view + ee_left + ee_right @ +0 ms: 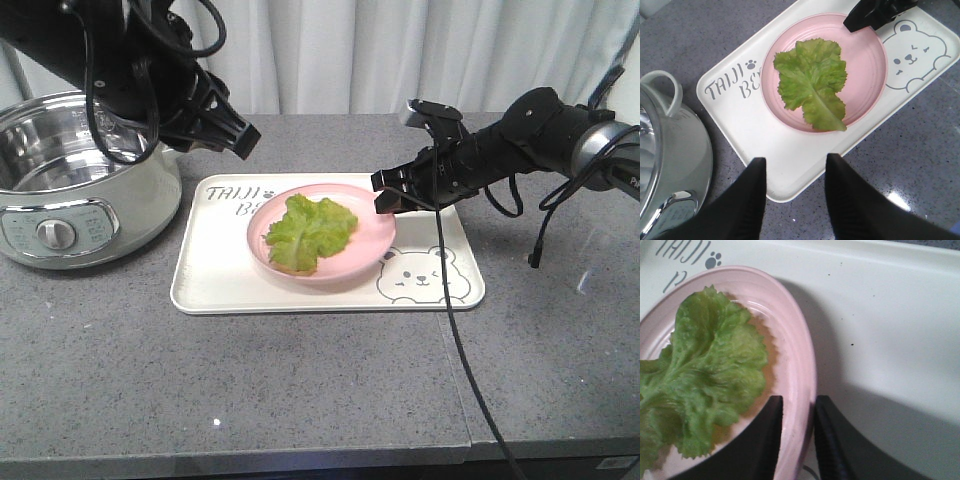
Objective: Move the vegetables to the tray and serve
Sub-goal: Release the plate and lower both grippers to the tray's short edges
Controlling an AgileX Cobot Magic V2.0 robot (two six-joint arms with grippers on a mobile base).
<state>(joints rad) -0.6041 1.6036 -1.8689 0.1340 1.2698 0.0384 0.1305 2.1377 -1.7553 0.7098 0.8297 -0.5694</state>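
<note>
A crinkly green lettuce leaf (310,232) lies flat in a round pink plate (374,246). The plate stands in the middle of a cream tray (230,283), between its grey lettering and its bear drawing. The right gripper (387,205) reaches in low at the plate's bear-side edge. Its fingers (771,422) straddle the rim, one inside and one outside, apparently pinching it. The left gripper (795,161) hangs above the tray's edge with its fingers spread, holding nothing. A steel electric pot (90,200) stands just beside the tray on the grey counter (300,380).
</note>
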